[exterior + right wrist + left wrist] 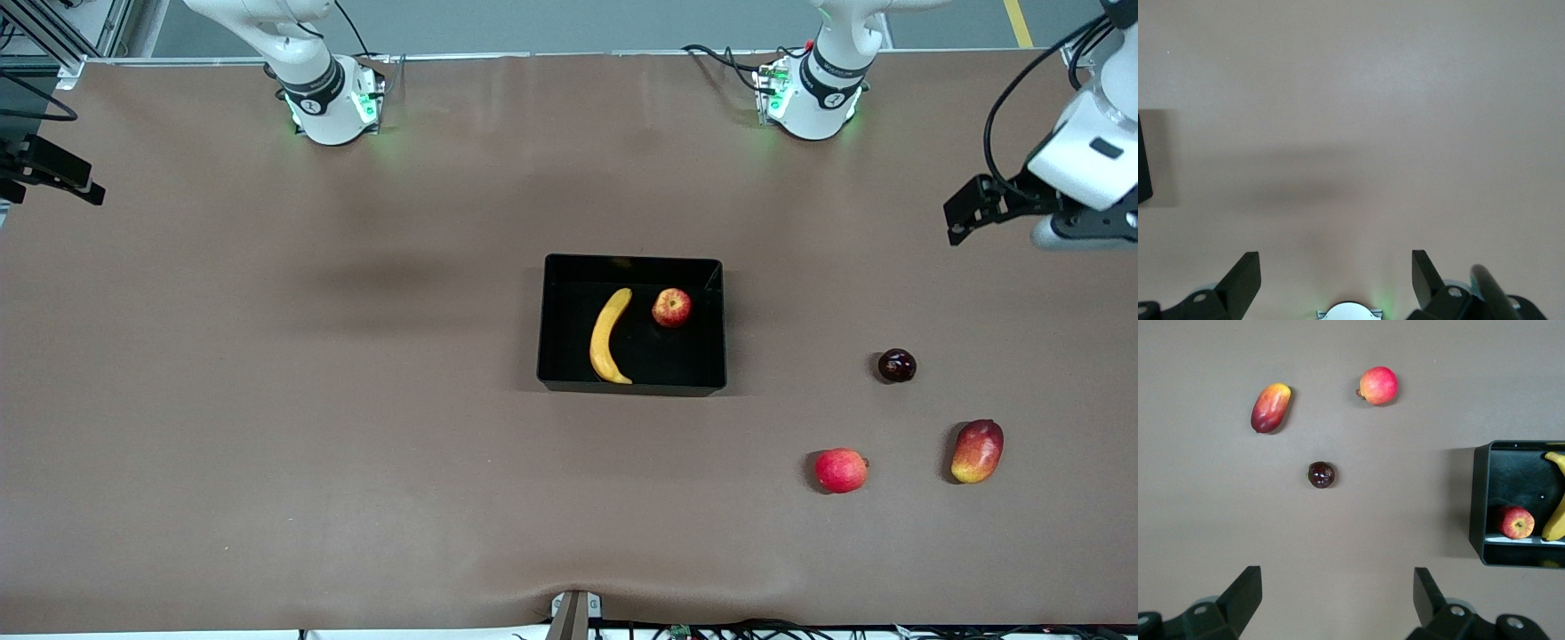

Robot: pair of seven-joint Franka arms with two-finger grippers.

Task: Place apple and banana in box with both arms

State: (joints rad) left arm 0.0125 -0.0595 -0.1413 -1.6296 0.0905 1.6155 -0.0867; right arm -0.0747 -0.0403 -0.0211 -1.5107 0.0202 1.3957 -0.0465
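In the front view, the box (pixel 632 386) is seen near the middle of the table, and both task fruits are already inside it: the banana (pixel 608 337) lies along the floor of the box toward the right arm's end, and the apple (pixel 671 308) rests beside it, toward the left arm's end and in the part of the box farther from the front camera. The task is therefore judged complete as far as placement goes; nothing appears left except for the arms to be parked. Three other fruits are left on the table toward the left arm's end: a dark plum (pixel 896 365), a pinkish-red fruit (pixel 841 470) and a mango (pixel 977 451), the last two nearer to the front camera. The left gripper (pixel 965 213) is held in the air over bare table at the left arm's end, well apart from the box. The right gripper is partly shown at the edge of this view.

In the left wrist view, the left gripper (pixel 1338 603) is seen with its fingers spread wide, nothing between them and nothing touched. One corner of the box is shown with the apple and part of the banana inside.

In the right wrist view, the right gripper (pixel 1336 283) is likewise spread wide and empty, over bare table, with only an edge of the box in sight.
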